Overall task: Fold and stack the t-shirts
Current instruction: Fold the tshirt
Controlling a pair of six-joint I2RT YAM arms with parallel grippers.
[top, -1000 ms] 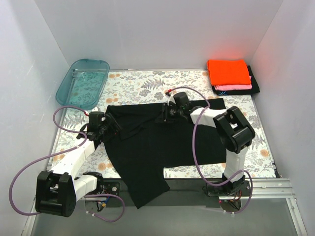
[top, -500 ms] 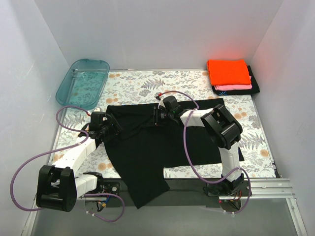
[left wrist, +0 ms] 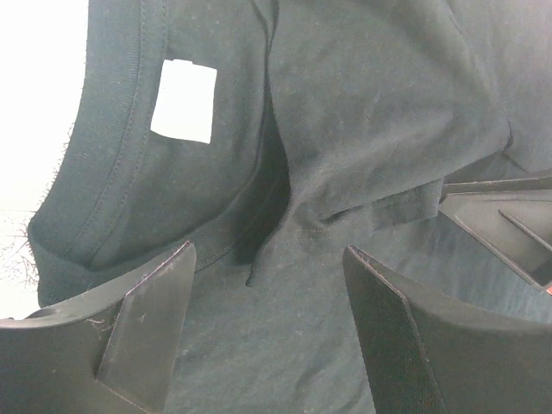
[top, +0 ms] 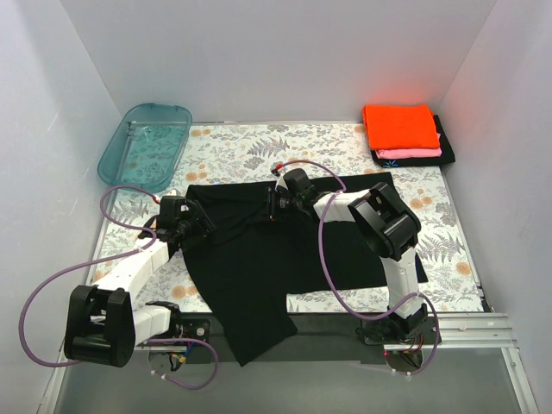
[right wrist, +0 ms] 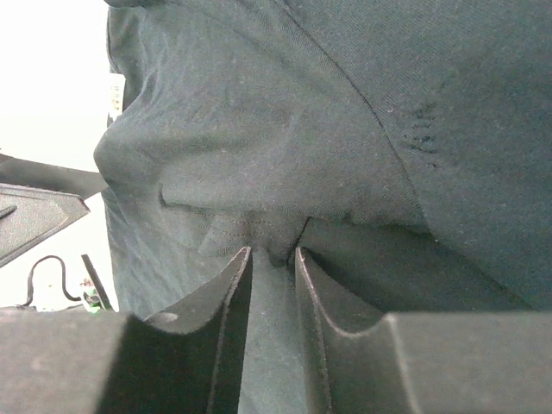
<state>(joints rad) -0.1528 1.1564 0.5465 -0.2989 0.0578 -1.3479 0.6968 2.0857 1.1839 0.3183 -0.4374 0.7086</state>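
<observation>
The large black t-shirt (top: 259,259) lies spread on the floral table, one sleeve hanging over the near edge. My left gripper (top: 200,226) hovers open over the shirt's left side near the collar. In the left wrist view the gripper (left wrist: 267,259) has flat cloth between its wide fingers, with the white neck label (left wrist: 184,101) beyond. My right gripper (top: 271,207) is at the shirt's upper middle. In its wrist view the right gripper (right wrist: 272,252) has narrow jaws pinching a bunched sleeve hem of the shirt (right wrist: 259,129).
At the back right stands a folded stack: an orange shirt (top: 401,126) on a pink one (top: 414,153) on a black one with a light-blue mark (top: 392,160). A teal see-through tub (top: 145,145) sits at the back left. White walls enclose the table (top: 259,147).
My right gripper slid left along the shirt's upper part and its jaws narrowed onto the cloth. The left gripper shifted only slightly and stayed open.
</observation>
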